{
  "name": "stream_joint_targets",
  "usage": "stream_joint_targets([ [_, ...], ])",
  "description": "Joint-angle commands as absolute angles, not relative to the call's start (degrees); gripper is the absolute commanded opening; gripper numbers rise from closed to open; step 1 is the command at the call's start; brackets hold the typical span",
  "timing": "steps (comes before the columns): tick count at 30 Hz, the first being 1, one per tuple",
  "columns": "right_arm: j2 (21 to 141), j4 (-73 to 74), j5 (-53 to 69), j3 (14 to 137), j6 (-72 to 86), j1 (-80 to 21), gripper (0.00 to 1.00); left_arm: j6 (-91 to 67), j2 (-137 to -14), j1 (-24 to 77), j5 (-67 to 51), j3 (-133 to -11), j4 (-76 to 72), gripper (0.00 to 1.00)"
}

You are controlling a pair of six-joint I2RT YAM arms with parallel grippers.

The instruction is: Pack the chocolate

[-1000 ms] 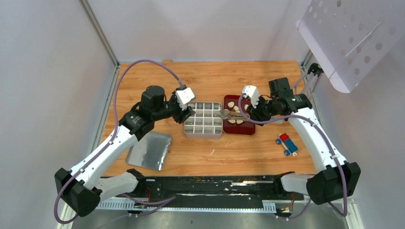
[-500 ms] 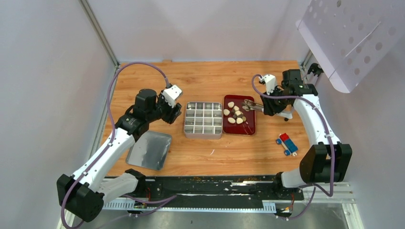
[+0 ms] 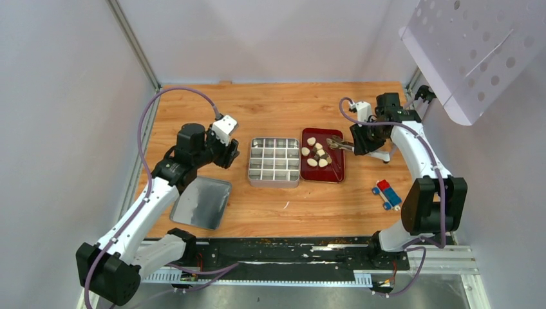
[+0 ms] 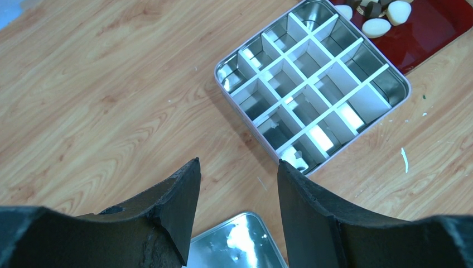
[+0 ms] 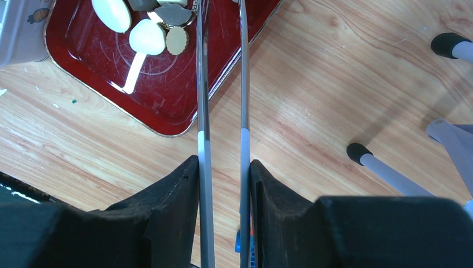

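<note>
Left claw (image 4: 237, 167): its fingers stand well apart with nothing between them. It hangs over bare desk (image 3: 270, 109) to the left of the tin, above the gap between tin and lid.
Right claw (image 5: 223, 162): closed around the tongs, one finger pressed against the outside of each tong arm.
Tongs (image 5: 202, 84): long and metal, with the two arms a little apart. They reach from the right claw out over the right part of the red tray. The tips are close to the pile of pieces, but it cannot be told whether they touch or pinch one.
Chocolate (image 3: 315, 153): small oval pieces, cream-white and dark brown, clustered in the left and middle part of the red tray. One dark piece lies just beside a tong arm in the right wrist view.
Red tray (image 3: 338, 168): flat on the desk, its left edge just beside the tin.
Tin (image 4: 314, 67): silver, split by white dividers into a grid of compartments, mid-desk between the two arms.
Lid (image 3: 201, 203): a flat silver sheet lying near the left arm, nearer the robot than the tin.
Red-and-blue block (image 3: 386, 193): on the desk to the right of the tray, apart from it.
</note>
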State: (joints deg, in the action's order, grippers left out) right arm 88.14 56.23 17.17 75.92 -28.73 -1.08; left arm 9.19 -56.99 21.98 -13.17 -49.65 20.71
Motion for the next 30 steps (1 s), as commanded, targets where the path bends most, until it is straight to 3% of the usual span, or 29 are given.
stream_joint_targets([
  [1,88.9,53.7,16.3,78.0,-27.2,-1.0,0.36,7.5,-55.6,21.2,-13.4,-49.1,18.2,0.61],
  [30,90.9,53.3,15.6,81.7,-25.3,-1.4,0.37,6.1,-54.8,20.2,-14.5,-46.5,17.0,0.61],
])
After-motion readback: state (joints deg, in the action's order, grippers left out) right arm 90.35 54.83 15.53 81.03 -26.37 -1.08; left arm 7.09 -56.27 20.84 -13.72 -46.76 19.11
